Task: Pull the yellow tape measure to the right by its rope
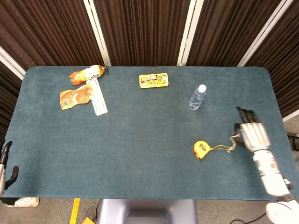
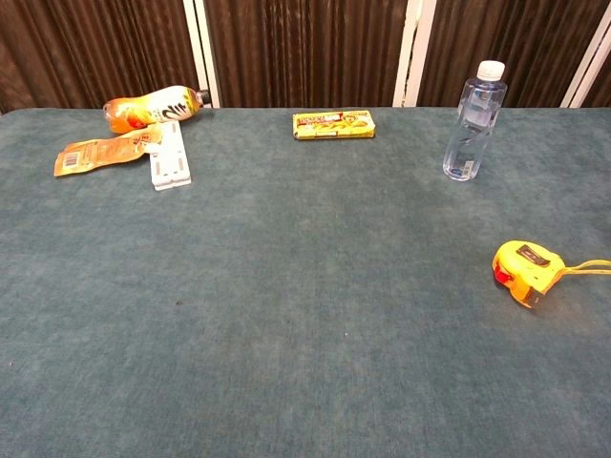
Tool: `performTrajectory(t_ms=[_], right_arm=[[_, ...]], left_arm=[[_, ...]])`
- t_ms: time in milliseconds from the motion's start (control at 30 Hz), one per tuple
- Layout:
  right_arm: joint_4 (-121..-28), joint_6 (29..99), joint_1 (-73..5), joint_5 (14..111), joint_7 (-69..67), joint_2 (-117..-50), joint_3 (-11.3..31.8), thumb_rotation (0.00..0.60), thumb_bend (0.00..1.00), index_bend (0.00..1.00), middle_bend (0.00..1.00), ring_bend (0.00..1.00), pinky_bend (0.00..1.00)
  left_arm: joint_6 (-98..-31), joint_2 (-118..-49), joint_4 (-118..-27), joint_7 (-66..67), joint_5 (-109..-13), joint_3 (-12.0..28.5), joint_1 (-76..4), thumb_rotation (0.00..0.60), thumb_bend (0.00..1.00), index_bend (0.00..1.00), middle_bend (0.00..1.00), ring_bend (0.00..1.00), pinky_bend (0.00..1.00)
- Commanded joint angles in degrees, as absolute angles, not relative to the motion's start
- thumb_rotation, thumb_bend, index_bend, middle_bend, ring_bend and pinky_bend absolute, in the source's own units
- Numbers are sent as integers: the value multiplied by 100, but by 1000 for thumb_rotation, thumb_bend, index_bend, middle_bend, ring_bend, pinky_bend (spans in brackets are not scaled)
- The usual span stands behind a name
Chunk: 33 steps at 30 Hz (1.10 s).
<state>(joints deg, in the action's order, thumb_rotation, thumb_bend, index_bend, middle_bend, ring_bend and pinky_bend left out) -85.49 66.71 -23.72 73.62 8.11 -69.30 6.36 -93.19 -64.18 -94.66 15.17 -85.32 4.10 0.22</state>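
The yellow tape measure [image 1: 201,150] [image 2: 523,271] lies on the blue-green table [image 1: 140,140] right of centre. Its thin rope [image 1: 225,146] [image 2: 587,266] trails right in a slack curve and rises to the thumb side of my right hand [image 1: 252,134]. That hand hovers just right of the tape measure, fingers pointing away from me, and pinches the rope's end at its left edge. The chest view does not show it. My left hand [image 1: 5,163] shows only partly at the table's near left corner, holding nothing.
A clear water bottle [image 1: 197,97] [image 2: 470,122] stands behind the tape measure. A yellow snack box [image 1: 153,80] lies at the back centre. An orange bottle [image 1: 86,73], an orange pouch [image 1: 74,98] and a white strip [image 1: 97,97] lie at the back left.
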Motion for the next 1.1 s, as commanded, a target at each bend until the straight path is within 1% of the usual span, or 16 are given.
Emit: performTrajectory(t_ms=[33, 100, 267, 333, 433, 533, 700, 800, 900, 1100], right_arm=[[-8966, 6662, -2493, 7522, 1131, -6975, 616, 600, 152, 179, 55, 26, 0], [-9133, 6688, -2480, 7560, 1214, -6940, 599, 600, 119, 102, 44, 18, 0], [-9346, 6780, -2388, 7565, 1303, -6798, 569, 600, 95, 17, 36, 10, 0], [-9408, 6841, -2327, 7549, 1293, -6741, 561, 600, 94, 1, 32, 7, 0], [-9520, 7120, -2103, 7624, 1192, -6624, 489, 600, 94, 1, 31, 6, 0], [-9531, 7555, -1787, 7699, 1033, -6567, 420, 600, 95, 24, 32, 6, 0], [-9293, 8438, -1052, 8093, 261, -6412, 130, 600, 101, 151, 33, 6, 0], [-9081, 8824, -748, 8228, 24, -6363, 47, 600, 143, 221, 25, 7, 0], [-8996, 9071, -516, 8244, -133, -6335, 31, 600, 173, 225, 25, 8, 0], [-9111, 9212, -352, 8294, -61, -6332, 74, 600, 174, 210, 25, 7, 0]], left_arm=[[-9316, -6417, -9467, 1520, -8535, 402, 24, 600, 459, 0, 0, 0, 122], [-9330, -6413, -9483, 1531, -8546, 396, 32, 600, 459, 0, 0, 0, 122], [-9357, -6392, -9499, 1530, -8552, 376, 62, 600, 459, 0, 0, 0, 123], [-9334, -6409, -9469, 1521, -8540, 385, 47, 600, 459, 0, 0, 0, 124], [-9288, -6429, -9461, 1549, -8507, 410, 12, 600, 460, 0, 0, 0, 124], [-9278, -6429, -9451, 1551, -8489, 412, 12, 600, 459, 0, 0, 0, 125], [-9240, -6428, -9438, 1552, -8491, 426, -24, 600, 458, 0, 0, 0, 125], [-9212, -6416, -9443, 1560, -8481, 423, -36, 600, 459, 3, 0, 0, 125], [-9201, -6414, -9397, 1495, -8548, 403, -54, 600, 459, 16, 0, 0, 125], [-8979, -6413, -9327, 1278, -8733, 266, -154, 600, 458, 17, 0, 0, 124]])
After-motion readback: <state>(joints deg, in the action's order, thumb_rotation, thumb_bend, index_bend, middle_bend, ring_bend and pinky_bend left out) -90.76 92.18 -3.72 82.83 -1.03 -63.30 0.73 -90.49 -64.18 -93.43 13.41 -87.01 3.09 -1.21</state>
